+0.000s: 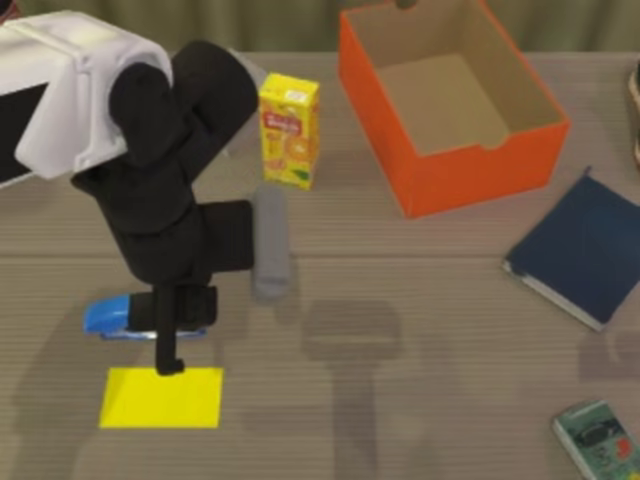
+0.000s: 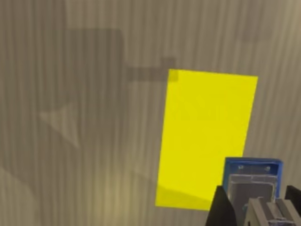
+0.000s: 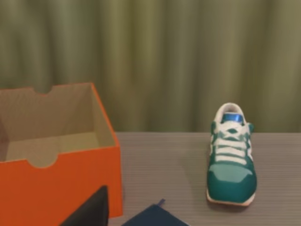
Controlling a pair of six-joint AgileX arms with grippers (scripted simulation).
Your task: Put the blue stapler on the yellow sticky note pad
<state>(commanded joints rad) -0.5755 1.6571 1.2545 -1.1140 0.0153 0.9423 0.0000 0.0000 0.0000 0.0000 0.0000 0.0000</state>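
The blue stapler lies crosswise in my left gripper, which is shut on it just behind the yellow sticky note pad. In the left wrist view the stapler's grey underside and blue rim show between the dark fingers, its end overlapping the near corner of the pad. The pad lies flat with nothing on it. My right gripper is outside the top view and shows only as a dark edge in its own wrist view, near the orange box.
A yellow juice carton stands behind the left arm. An open orange box, a navy book and a green device are on the right. A teal shoe sits far right.
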